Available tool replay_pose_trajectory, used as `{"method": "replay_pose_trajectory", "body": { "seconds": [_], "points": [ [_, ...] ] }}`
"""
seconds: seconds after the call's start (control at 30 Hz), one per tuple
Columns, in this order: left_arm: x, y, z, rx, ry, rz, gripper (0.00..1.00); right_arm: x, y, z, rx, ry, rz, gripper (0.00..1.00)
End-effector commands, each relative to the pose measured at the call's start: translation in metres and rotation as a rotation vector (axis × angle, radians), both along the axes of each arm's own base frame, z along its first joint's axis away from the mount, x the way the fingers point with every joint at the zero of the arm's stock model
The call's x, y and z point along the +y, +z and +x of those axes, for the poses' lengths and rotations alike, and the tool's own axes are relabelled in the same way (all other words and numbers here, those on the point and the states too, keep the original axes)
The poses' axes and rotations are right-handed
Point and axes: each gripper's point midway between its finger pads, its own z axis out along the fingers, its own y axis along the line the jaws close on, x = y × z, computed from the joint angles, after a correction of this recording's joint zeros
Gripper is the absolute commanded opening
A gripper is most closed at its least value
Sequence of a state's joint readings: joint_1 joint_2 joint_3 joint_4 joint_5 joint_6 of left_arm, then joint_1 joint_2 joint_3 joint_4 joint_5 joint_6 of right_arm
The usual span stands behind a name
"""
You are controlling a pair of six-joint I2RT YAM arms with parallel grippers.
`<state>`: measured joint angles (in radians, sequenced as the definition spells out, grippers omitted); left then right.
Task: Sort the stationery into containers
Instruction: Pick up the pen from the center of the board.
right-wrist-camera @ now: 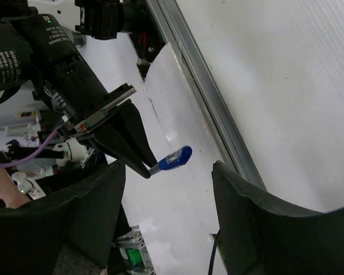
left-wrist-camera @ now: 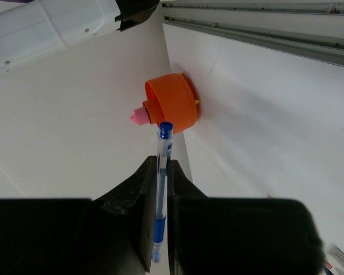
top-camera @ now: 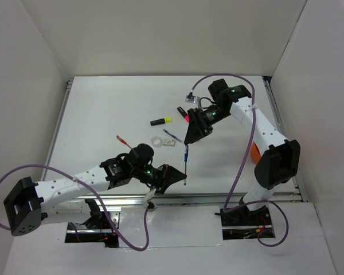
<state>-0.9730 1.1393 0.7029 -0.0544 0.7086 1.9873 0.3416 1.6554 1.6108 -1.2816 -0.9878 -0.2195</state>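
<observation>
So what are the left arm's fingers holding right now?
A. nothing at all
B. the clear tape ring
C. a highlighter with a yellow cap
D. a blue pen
D: in the left wrist view the blue pen is pinched between the left fingers, with its back end pointing toward the orange cup.

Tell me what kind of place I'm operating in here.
Probably a lab test cell rather than an office: a bare white table, boxed in by plain white panels, with aluminium rail framing its edges.
</observation>
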Motion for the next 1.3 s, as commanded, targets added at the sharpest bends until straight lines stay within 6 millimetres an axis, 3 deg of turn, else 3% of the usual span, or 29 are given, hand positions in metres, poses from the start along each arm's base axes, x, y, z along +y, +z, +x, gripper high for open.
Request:
{"method": "replay_pose_trajectory", "body": {
  "seconds": [0.0,0.27,0.33,0.67,0.77,0.87,0.97,1.03,1.1,1.13,1.27],
  "points": [
    [-0.013,0.043,-0.019,-0.538,-0.270,-0.183,0.00,0.009,0.001,-0.016,0.056,0.056,0.017,0.68],
    [-0.011,0.044,-0.016,-0.533,-0.248,-0.172,0.00,0.015,-0.011,-0.034,0.105,0.128,-0.016,0.55],
    [-0.011,0.043,-0.017,-0.533,-0.247,-0.172,0.00,0.016,-0.012,-0.035,0.109,0.131,-0.018,0.47],
    [-0.009,0.045,-0.018,-0.538,-0.241,-0.181,0.00,0.018,-0.017,-0.038,0.125,0.141,-0.034,0.35],
    [-0.008,0.045,-0.019,-0.546,-0.244,-0.184,0.00,0.020,-0.017,-0.038,0.126,0.147,-0.032,0.24],
    [-0.007,0.047,-0.020,-0.544,-0.241,-0.198,0.08,0.020,-0.016,-0.038,0.126,0.152,-0.028,0.10],
    [-0.007,0.048,-0.019,-0.540,-0.233,-0.200,0.19,0.020,-0.013,-0.038,0.115,0.154,-0.019,0.00],
    [-0.007,0.051,-0.019,-0.519,-0.218,-0.216,0.39,0.017,-0.009,-0.035,0.093,0.142,-0.018,0.00],
    [-0.007,0.056,-0.017,-0.508,-0.197,-0.231,0.86,0.012,-0.005,-0.031,0.077,0.125,-0.008,0.00],
    [-0.006,0.057,-0.017,-0.497,-0.189,-0.234,0.99,0.007,0.000,-0.026,0.068,0.101,0.004,0.00],
    [0.002,0.057,-0.021,-0.433,-0.170,-0.233,0.99,-0.014,0.021,0.002,-0.012,0.015,0.024,0.00]
  ]
}}
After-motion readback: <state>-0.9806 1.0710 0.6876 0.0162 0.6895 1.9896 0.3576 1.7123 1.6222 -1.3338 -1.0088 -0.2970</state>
